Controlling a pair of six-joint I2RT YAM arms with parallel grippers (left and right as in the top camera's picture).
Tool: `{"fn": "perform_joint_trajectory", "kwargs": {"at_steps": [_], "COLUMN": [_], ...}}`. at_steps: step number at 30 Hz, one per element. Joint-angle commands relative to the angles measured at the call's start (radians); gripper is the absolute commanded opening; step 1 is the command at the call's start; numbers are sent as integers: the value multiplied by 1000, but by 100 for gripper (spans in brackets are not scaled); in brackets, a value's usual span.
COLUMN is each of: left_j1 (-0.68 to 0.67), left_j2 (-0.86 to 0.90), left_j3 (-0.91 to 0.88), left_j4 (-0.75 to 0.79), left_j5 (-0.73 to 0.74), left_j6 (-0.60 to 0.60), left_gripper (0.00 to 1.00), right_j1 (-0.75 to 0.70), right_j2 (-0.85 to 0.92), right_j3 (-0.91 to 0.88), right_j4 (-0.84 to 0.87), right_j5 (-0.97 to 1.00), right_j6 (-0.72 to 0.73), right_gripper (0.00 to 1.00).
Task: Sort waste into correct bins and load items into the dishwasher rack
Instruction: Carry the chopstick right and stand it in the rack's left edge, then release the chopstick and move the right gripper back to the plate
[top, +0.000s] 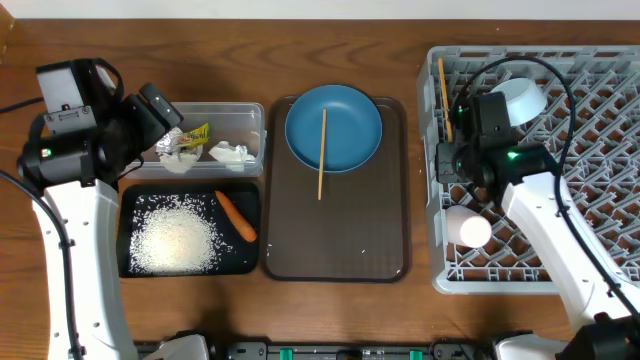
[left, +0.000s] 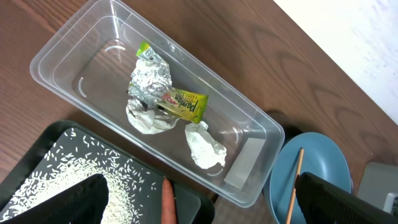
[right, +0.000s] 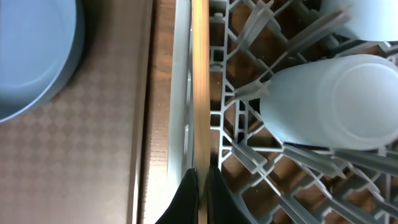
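Right pincer (right: 200, 180) is clamped on one wooden chopstick (right: 199, 93), lined up along the near edge of the dishwasher rack (right: 249, 162), presumably to lay it inside. Left pincer (left: 199, 183) hangs wide open over the clear tub (left: 81, 68). Second chopstick (top: 321, 155) lies across the blue plate (top: 350, 120).

Carrot (left: 168, 204) partly beyond left wrist view's edge

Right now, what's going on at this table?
Two robot arms are clearing a table. The right gripper is shut on a chopstick at the left edge of the dish rack, which already holds a bowl and cups. The left gripper hangs open over the clear tub of wrapper and tissue. A blue plate and another chopstick lie on the brown tray.
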Motion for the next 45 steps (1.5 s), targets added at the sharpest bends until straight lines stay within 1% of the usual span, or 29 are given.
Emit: {"fn": "perform_joint_trajectory", "kwargs": {"at_steps": [1,4,7,12,13,17,20,25,30,34,39,42,43,45], "left_j1": [3,3,3,3,3,3,3,3,3,3,3,3,3,3], "left_j2": [-3,-3,-3,-3,-3,-3,-3,-3,-3,-3,-3,-3,-3,-3], "left_j3": [-7,-7,-7,-7,-7,-7,-7,-7,-7,-7,-7,-7,-7,-7], "left_j4": [-2,-2,-2,-2,-2,-2,-2,-2,-2,-2,-2,-2,-2,-2], "left_j5": [-16,-16,-16,-16,-16,-16,-16,-16,-16,-16,-16,-16,-16,-16], "left_j6": [9,10,9,10,9,10,10,10,9,10,10,10,10,9], "left_gripper": [98,98,98,98,98,98,98,98,98,98,98,98,98,98], "right_j1": [-14,-14,-14,-14,-14,-14,-14,-14,6,70,181,253,270,316], "right_j2": [5,5,5,5,5,5,5,-3,-27,-27,-13,25,39,80], "right_j3": [-44,-79,-102,-105,-105,-105,-105,-75,82,166,168,161,161,161], "right_j4": [44,86,117,118,117,110,110,129,53,48,105,135,143,165], "right_j5": [4,4,4,4,4,4,4,-6,-85,-139,-127,-93,-93,-93], "right_j6": [-16,-16,-16,-15,-15,-15,-15,-15,-16,-8,85,218,245,317], "right_gripper": [1,2,6,8,13,26,30,31,30,29,29,33,33,36]}}
